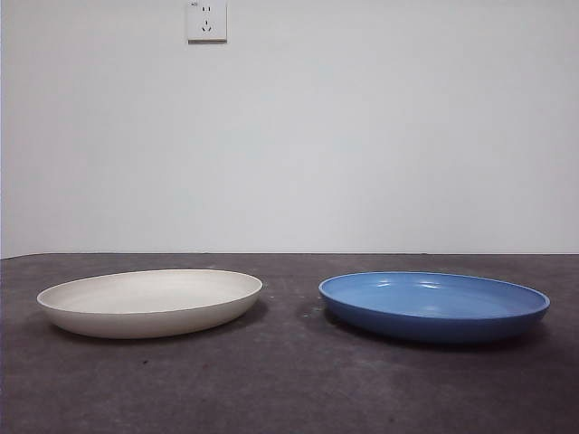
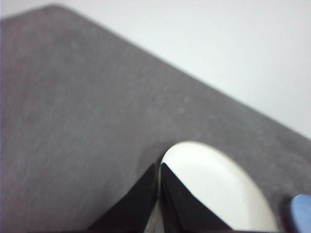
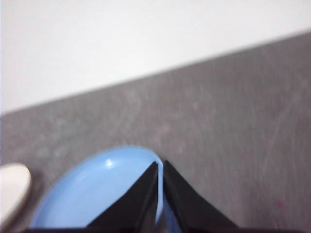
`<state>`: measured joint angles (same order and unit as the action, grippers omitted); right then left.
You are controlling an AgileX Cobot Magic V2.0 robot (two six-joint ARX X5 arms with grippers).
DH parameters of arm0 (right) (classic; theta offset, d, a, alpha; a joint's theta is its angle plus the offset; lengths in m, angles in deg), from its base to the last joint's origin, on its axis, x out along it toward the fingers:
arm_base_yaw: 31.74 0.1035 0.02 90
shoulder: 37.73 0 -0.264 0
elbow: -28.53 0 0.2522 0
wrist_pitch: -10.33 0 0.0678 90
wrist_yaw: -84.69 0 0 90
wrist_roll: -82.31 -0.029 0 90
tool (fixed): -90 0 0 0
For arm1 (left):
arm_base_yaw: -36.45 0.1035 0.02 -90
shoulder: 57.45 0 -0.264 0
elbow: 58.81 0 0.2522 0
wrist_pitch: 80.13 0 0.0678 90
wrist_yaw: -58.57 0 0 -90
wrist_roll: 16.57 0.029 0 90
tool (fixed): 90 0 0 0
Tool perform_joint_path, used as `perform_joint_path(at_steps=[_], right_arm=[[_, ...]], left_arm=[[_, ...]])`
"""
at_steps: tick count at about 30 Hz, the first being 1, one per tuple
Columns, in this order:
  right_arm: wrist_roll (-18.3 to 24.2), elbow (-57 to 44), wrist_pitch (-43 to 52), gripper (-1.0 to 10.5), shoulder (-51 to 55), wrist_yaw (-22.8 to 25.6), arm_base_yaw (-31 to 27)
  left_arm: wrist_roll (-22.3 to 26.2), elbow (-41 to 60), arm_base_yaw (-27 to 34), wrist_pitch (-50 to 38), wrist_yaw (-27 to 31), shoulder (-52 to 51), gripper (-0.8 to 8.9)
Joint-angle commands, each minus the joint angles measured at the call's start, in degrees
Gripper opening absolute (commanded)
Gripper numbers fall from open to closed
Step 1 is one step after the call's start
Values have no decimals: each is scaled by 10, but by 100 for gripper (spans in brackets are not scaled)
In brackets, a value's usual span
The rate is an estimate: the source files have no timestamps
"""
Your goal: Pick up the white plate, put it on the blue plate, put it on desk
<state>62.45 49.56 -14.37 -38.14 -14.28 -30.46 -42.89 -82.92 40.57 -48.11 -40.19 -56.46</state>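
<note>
On the dark grey-brown mottled desk (image 1: 289, 380) we see the round matte cream white plate (image 1: 150, 302) and the glossy round blue plate (image 1: 434, 306) side by side, apart, both flat. Left gripper (image 2: 159, 167) hangs short of the white plate, jaws clenched together, empty. Right gripper (image 3: 160, 165) sits short of the blue plate, also pinched closed, holding nothing.

Blurred wrist views; blue plate (image 2: 302, 213) cropped.
</note>
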Motion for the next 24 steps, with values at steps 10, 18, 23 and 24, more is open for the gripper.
perform_joint_path(at_steps=[10, 18, 23, 24], right_arm=[[35, 184, -119, 11, -91, -21, 0], [111, 335, -247, 11, -240, -99, 0], [161, 402, -321, 11, -322, -141, 1], [172, 414, -337, 11, -340, -148, 2]], left_arm=[[70, -177, 1, 107, -44, 103, 10], [177, -276, -1, 212, -118, 215, 10], [215, -316, -14, 264, -163, 271, 10], [221, -324, -20, 274, -175, 283, 10]])
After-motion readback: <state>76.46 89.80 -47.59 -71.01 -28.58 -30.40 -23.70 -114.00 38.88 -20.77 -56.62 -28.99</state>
